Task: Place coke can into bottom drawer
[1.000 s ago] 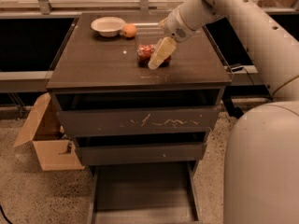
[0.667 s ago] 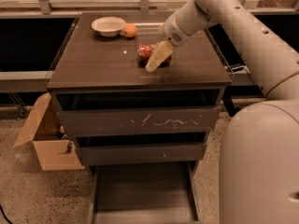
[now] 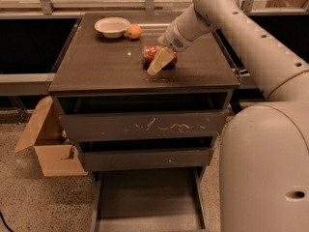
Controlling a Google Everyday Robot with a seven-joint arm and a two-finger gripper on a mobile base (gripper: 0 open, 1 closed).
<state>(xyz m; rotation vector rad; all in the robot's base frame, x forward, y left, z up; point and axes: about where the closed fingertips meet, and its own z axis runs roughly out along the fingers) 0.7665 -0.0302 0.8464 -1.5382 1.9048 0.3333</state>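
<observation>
In the camera view the gripper [image 3: 155,67] hangs low over the cabinet top [image 3: 96,64], and its pale wedge lies across the middle of the coke can [image 3: 149,53]. Red shows on either side of the wedge. A second ago the wedge already lay over the right part of the can and red showed mainly to its left. Since then the gripper has slid across and down, while the can itself has not shifted on the wood. That looks like the reach ending and the grasp beginning, but whether the gripper has closed on the can cannot be told, since the wedge hides the contact. Beyond the gripper's tip, toward the back edge, stand a white bowl [image 3: 112,27] and an orange [image 3: 134,31], well apart from the can and out of the way. Far below the tip, past the scratched drawer front [image 3: 145,125] and the plain one under it, the bottom drawer [image 3: 147,202] is already pulled out with its grey floor bare. The lift, the carry down and the release are all still to come.
</observation>
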